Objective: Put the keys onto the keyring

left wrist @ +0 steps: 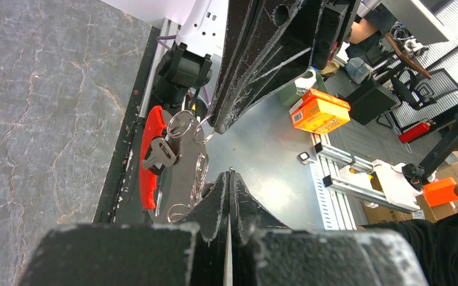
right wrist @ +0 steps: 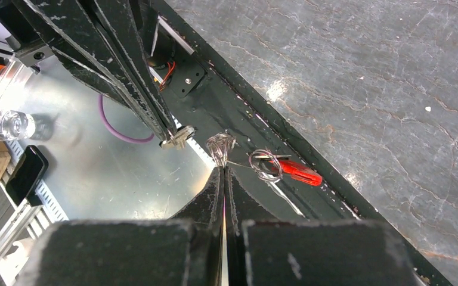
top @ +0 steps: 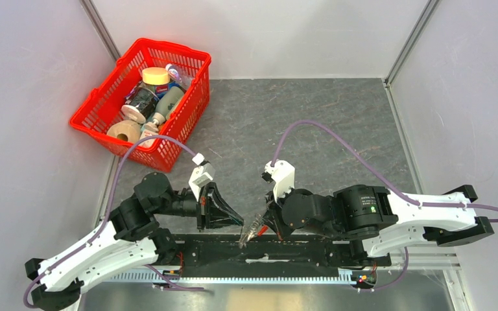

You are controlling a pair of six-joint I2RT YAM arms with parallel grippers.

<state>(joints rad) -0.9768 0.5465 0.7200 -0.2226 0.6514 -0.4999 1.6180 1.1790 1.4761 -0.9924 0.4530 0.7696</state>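
The threading step is in hand, I judge: my left end effector (right wrist: 167,132) is clenched on a key (right wrist: 179,136), and my right end effector (right wrist: 223,171) pinches the keyring (right wrist: 219,143) just beside it, over the near edge of the surface (right wrist: 364,89), with the red tag (right wrist: 297,173) dangling. Next, the key's hole must meet a parted coil. That hole is too small to see, and another key (left wrist: 162,154) by the tag already hangs on

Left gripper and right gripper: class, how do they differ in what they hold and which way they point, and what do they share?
The left gripper pinches a small key; the right gripper pinches the keyring by its coils. In the top view the left gripper points rightward and the right gripper points leftward, tips facing each other. Shared: both are black, both are shut, and they sit close together.
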